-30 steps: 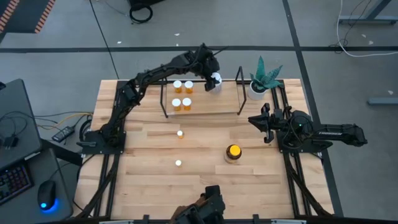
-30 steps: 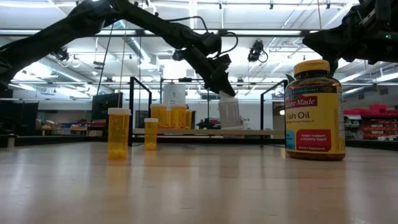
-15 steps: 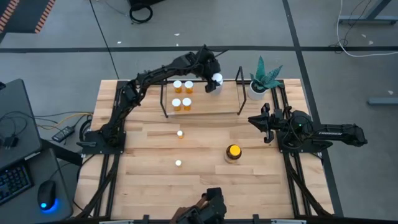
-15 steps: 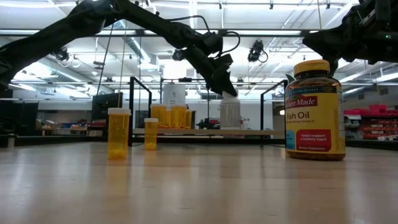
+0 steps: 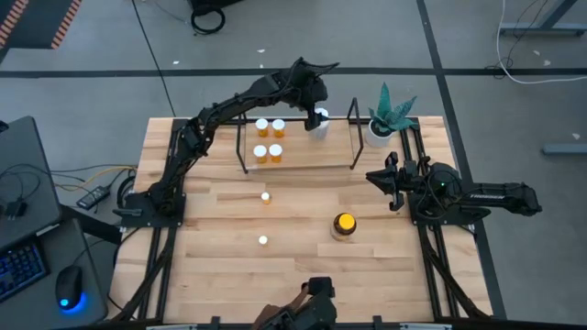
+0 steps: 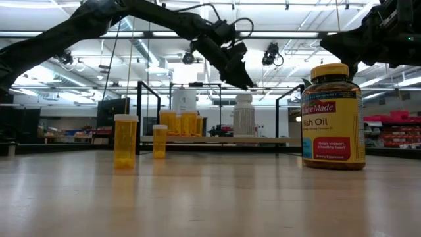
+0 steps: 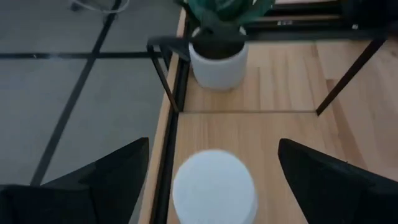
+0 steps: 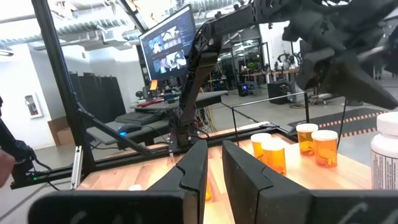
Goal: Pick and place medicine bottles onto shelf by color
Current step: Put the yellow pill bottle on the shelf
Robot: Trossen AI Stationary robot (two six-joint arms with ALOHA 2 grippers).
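Note:
The white bottle (image 5: 318, 122) stands upright on its base at the right end of the shelf (image 5: 303, 154), near its far edge. My left gripper (image 5: 312, 97) hovers open above it, clear of the cap (image 7: 214, 186); in the low view the gripper (image 6: 238, 68) is just above the bottle (image 6: 244, 116). Several orange bottles (image 5: 269, 139) stand on the shelf's left part. Two more (image 5: 265, 196) (image 5: 263, 240) stand on the table. The amber, yellow-capped bottle (image 5: 344, 225) stands toward the table's right. My right gripper (image 5: 387, 181) waits slightly open at the right edge.
A white pot with a green plant (image 5: 384, 121) stands at the table's far right corner, just beyond the shelf's right posts (image 5: 354, 134). Open tabletop lies between the shelf and the near edge. A dark device (image 5: 307, 307) sits at the near edge.
My left gripper set the white bottle from a tilt to upright on the shelf board, let go of it and rose straight up. The bottle now stands free on the shelf. The right arm kept still.

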